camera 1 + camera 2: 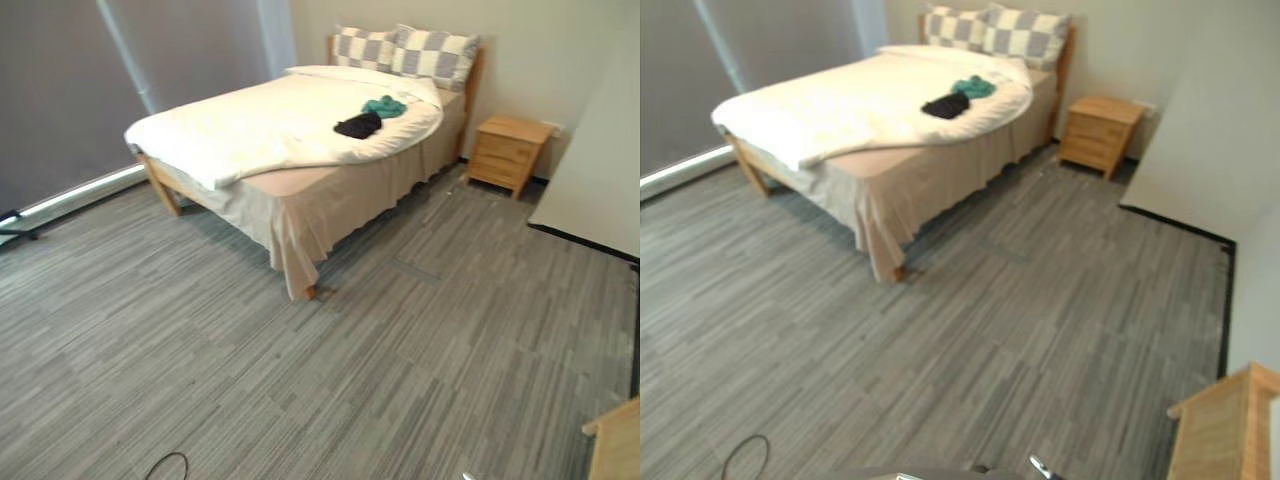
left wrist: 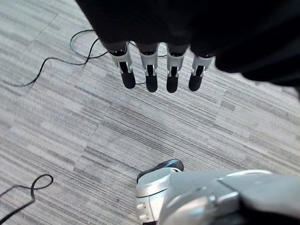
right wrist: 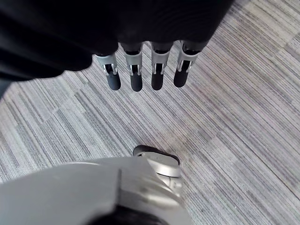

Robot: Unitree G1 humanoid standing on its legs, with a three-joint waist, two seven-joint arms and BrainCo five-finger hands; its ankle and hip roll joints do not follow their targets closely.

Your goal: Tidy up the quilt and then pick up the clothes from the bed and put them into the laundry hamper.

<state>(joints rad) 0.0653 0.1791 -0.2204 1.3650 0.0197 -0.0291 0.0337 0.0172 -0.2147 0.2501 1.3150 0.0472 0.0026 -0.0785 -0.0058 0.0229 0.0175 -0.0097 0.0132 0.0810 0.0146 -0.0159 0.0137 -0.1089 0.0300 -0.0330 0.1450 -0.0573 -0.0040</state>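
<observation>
White quilt (image 1: 270,120), rumpled and skewed on the bed (image 1: 330,195), black garment (image 1: 358,126) and teal garment (image 1: 385,105) lying on it near the pillows; left hand (image 2: 159,70) and right hand (image 3: 145,70) empty, fingers straight; approach squarely before straightening.

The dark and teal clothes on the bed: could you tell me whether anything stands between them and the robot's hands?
Nothing visible does. Bare grey striped carpet stretches to the wooden bed, where the black garment and teal garment lie on the white quilt.
</observation>
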